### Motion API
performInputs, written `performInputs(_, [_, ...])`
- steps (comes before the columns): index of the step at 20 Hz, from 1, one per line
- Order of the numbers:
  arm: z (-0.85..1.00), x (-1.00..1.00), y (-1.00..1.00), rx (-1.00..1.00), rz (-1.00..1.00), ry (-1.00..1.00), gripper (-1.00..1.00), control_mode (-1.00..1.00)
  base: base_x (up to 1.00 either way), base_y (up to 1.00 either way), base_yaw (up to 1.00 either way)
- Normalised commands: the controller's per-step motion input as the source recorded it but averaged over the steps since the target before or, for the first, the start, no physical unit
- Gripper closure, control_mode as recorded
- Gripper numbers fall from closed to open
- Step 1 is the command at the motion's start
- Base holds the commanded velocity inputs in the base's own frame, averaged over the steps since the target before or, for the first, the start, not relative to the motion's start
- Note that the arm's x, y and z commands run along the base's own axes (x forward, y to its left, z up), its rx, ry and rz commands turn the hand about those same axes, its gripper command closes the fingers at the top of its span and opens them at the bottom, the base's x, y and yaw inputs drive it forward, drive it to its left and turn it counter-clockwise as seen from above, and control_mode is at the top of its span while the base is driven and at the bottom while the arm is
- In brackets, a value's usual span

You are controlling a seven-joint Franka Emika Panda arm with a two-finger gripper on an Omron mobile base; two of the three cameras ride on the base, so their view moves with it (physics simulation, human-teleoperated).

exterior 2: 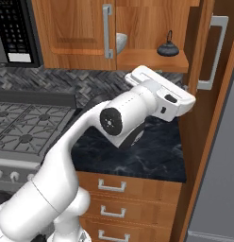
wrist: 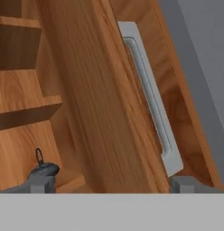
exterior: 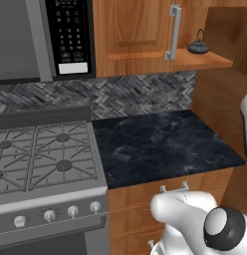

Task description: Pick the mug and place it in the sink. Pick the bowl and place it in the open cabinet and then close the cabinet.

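Two dark fingertips (wrist: 41,184) of the gripper (wrist: 111,185) are standing wide apart, grasping nothing, straddling the cabinet (wrist: 93,113) door's edge, its silver handle (wrist: 152,101) just ahead.

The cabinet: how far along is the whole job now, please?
Done, as it looks: the bowl already sits on the shelf inside the cabinet, left of the teapot. In hand: the gripper, jaws open and holding nothing, faces the open door beside its silver handle. Left: to swing that door shut. The mug and sink cannot be checked from here.
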Motion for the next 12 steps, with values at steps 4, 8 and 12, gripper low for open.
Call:
performInputs(4, [0.30, 0.25, -0.12, 0.01, 0.02, 0.01, -1.00, -1.00, 0.00, 0.00, 0.00])
performInputs(8, [0.27, 0.01, -0.41, 0.03, 0.07, -0.01, -1.00, -1.00, 0.00, 0.00, 0.00])
performInputs(12, [0.07, 0.01, -0.08, 0.00, 0.00, -0.01, -1.00, -1.00, 0.00, 0.00, 0.00])
